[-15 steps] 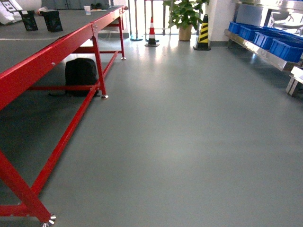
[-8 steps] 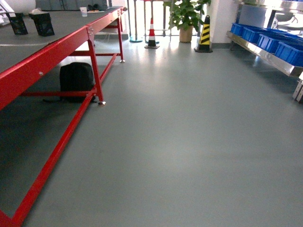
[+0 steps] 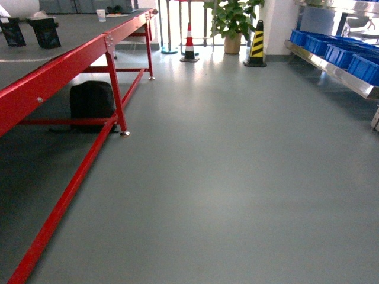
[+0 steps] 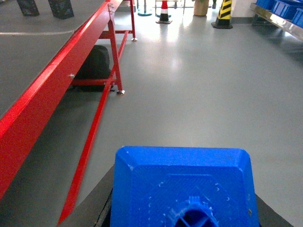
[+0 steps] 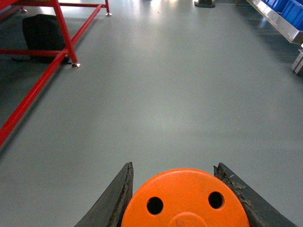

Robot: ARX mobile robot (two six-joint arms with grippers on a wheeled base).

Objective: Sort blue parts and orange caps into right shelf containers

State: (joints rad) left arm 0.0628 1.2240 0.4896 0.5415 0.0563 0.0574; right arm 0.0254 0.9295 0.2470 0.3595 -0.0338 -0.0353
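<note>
A long red-framed table [image 3: 56, 71] runs along the left side of the room, its grey top carrying two black baskets [image 3: 46, 31] at the nearer end and a white cup [image 3: 101, 15] beyond them. Under the table, against the nearest upright leg, a black backpack [image 3: 92, 103] sits on the floor. To the right of the table spreads a bare, smooth grey-green floor [image 3: 237, 177] with soft glare from the far windows. Past the table's far end stand a red-and-white traffic cone [image 3: 189, 42], a potted plant [image 3: 232, 21] and a black-and-yellow striped cone [image 3: 256, 42], in that order. Well to the right of the table, a steel shelf [image 3: 337, 71] holds the right shelf containers [image 3: 346, 53], a row of blue crates.

In the left wrist view, the left gripper [image 4: 184, 213] is clamped on a blue part [image 4: 184, 184], which fills the lower frame with the table's red rail to its left. In the right wrist view, the right gripper [image 5: 182, 198] has both dark fingers [image 5: 116, 198] pressed against an orange cap [image 5: 184, 198], its flat top showing two small holes, with open floor between it and the table.
</note>
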